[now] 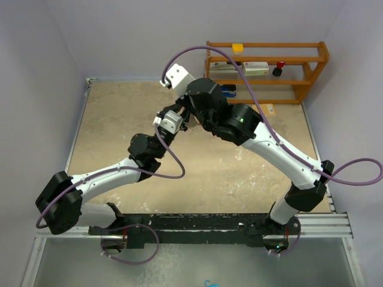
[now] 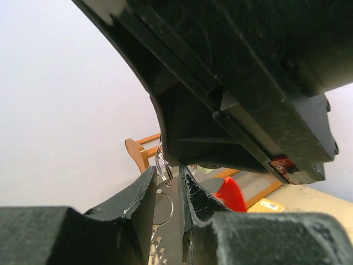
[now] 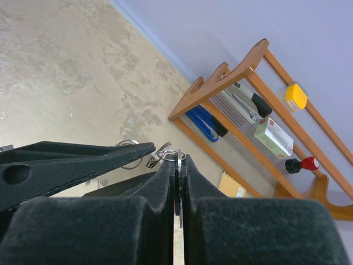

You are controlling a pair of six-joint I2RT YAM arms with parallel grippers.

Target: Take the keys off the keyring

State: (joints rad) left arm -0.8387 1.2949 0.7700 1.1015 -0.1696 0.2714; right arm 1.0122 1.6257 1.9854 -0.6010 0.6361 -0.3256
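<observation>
My right gripper (image 3: pixel 179 158) is shut on a flat silver key (image 3: pixel 180 182), which shows edge-on between its pads. A small silver wire ring of the keyring (image 3: pixel 171 149) sits at the top of that key. In the left wrist view this ring (image 2: pixel 164 165) lies between the fingertips of my left gripper (image 2: pixel 168 172), whose narrow jaws are still part open. A larger ring (image 2: pixel 161 207) hangs below, with toothed key blades (image 2: pixel 156 249) under it. In the top view both wrists meet above the table's middle (image 1: pixel 181 115), and the arms hide the keys and fingers there.
A wooden rack (image 1: pixel 266 72) stands at the table's back right, holding a yellow block (image 3: pixel 296 95), a white box (image 3: pixel 273 136), a blue tool (image 3: pixel 203 122) and a red-capped item (image 3: pixel 303 164). Purple cables loop from both arms. Walls close the left and back sides.
</observation>
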